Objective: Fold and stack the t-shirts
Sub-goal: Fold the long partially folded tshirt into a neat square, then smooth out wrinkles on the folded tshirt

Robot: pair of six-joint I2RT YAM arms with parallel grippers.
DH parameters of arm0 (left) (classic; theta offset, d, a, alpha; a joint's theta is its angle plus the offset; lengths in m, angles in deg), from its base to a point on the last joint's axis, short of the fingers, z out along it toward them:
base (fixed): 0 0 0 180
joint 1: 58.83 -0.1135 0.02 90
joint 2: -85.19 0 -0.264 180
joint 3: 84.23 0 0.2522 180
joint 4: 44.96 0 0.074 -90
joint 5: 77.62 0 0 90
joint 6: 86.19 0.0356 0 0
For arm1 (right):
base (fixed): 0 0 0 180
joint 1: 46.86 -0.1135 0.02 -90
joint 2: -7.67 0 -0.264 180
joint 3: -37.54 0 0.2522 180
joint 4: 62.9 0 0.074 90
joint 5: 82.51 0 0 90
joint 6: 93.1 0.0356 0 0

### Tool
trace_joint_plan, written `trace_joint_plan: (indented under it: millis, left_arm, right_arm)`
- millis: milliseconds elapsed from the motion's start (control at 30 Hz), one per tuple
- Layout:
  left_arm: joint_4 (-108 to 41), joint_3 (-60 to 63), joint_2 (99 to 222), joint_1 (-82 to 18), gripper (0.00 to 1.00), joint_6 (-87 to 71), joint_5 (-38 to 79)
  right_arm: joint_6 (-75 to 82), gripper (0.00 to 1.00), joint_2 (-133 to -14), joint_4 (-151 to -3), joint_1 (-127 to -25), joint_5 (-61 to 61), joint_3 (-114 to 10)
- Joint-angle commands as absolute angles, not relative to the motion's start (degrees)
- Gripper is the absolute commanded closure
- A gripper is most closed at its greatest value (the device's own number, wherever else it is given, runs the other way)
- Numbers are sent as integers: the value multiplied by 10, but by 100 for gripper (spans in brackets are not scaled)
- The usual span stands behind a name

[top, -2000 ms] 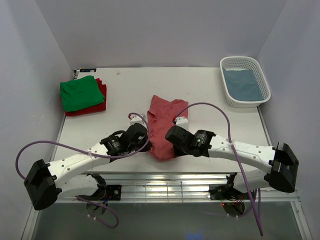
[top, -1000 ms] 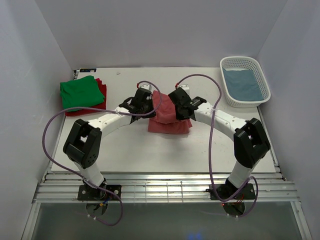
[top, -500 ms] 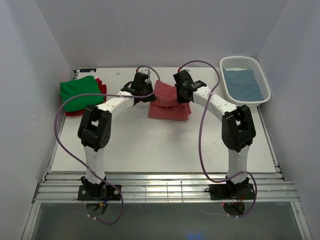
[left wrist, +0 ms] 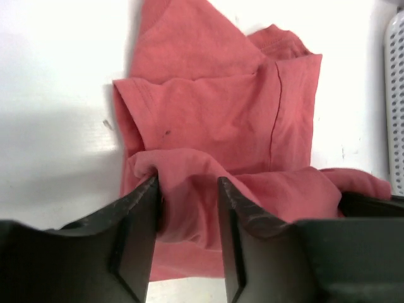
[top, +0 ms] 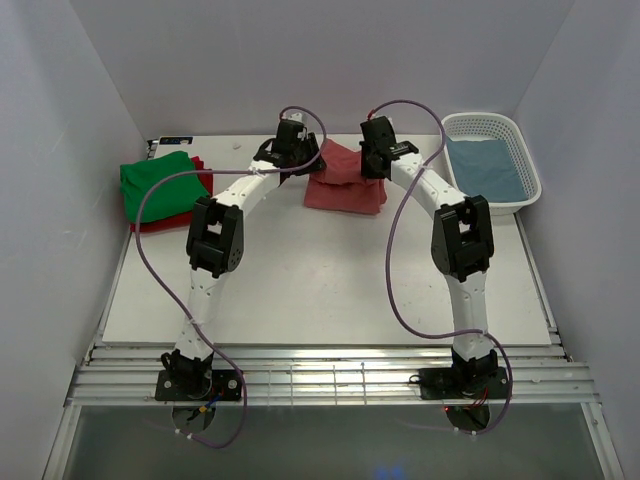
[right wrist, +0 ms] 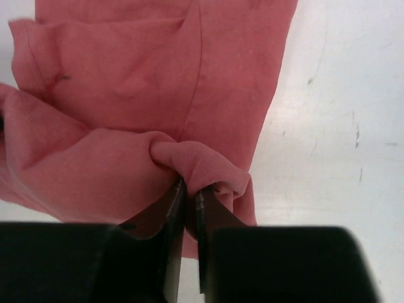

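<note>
white table top [top: 320, 290], matte and rectangular, filling the middle of the enclosure. seen close, its surface carries faint grey scuffs [right wrist: 355, 134] and specks. three plain walls of pale lilac-grey stand around it: back wall [top: 320, 60], left wall [top: 50, 200] and right wall [top: 600, 220], all bare and unbroken. a small dark label [top: 172, 141] sits at the table's far left corner. along the near edge runs a ribbed metal rail [top: 320, 362], bright where the light strikes it. below the rail lies a dull grey-green panel [top: 330, 440] with a small blue glint low in the middle. lighting is even and from above — shadows short, soft-edged, close under whatever casts them.
</note>
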State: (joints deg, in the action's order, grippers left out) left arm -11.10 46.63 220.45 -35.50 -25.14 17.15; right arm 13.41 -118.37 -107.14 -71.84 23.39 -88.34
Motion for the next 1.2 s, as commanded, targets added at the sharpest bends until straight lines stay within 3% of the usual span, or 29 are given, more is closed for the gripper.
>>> trace_joint_plan:
  millis: [0,67,100,167,267,500,567,633,700,733,967,1167]
  left_arm:
    - [-192,510,2182,-378,46,-283,138]
    - [-286,431,2135,-387,35,-306,136]
    - [-335,418,2125,-390,3,-314,141]
    - [-366,435,2126,-393,2,-328,152]
    - [-324,517,2158,-393,2,-320,166]
    - [-347,459,2129,-393,2,-304,190]
    - [-289,482,2151,-393,2,-296,198]
    - [-272,463,2153,-393,2,-297,209]
    - [-290,411,2137,-393,2,-294,226]
    - [-293,394,2131,-393,2,-291,227]
    - [-262,331,2083,-394,2,-251,227]
    - [-279,233,2019,-395,2,-244,231]
  right_arm:
    - [151,76,-1179,-978,-694,273,-922]
    - [150,66,-1144,-857,-691,302,-862]
    - [146,61,-1130,-819,-690,311,-840]
    - [127,49,-1093,-734,-690,332,-786]
    - [108,22,-1067,-700,-689,339,-757]
    - [96,20,-1045,-713,-688,254,-727]
    - [97,22,-1051,-711,-688,190,-719]
    - [110,50,-1068,-723,-687,137,-735]
    - [139,84,-1123,-762,-681,86,-782]
    - [151,90,-1164,-807,-679,44,-838]
    - [204,92,-1309,-870,-676,-19,-999]
    - [224,92,-1335,-920,-679,-35,-939]
